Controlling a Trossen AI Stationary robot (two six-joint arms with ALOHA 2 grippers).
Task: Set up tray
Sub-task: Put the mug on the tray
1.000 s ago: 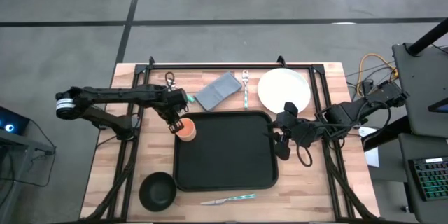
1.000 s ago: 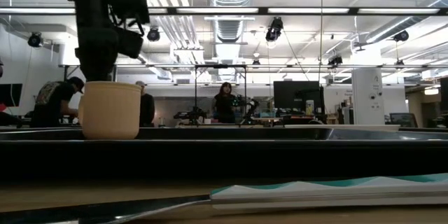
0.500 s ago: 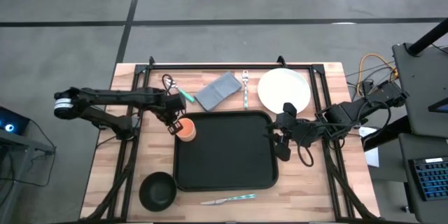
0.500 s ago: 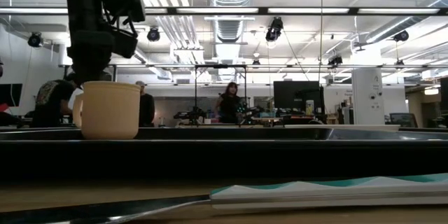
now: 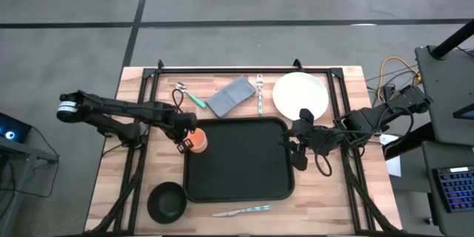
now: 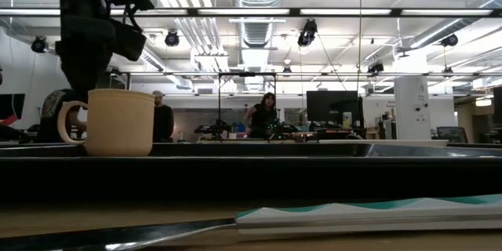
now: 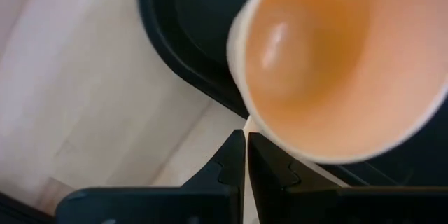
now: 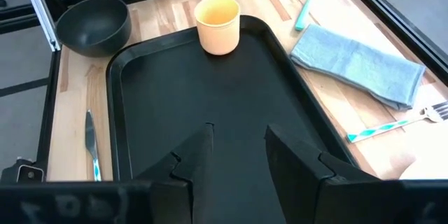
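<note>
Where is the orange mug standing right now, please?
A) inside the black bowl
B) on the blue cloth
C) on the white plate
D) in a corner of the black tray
D: the mug stands upright in the tray corner nearest the left gripper, clear of the plate, bowl and cloth.

The high view looked straight down over the whole tabletop [image 5: 133,192]. The low view sat level at its edge. Both wrist views looked close and shared the cup [image 8: 218,25] on the tray [image 8: 210,105].
</note>
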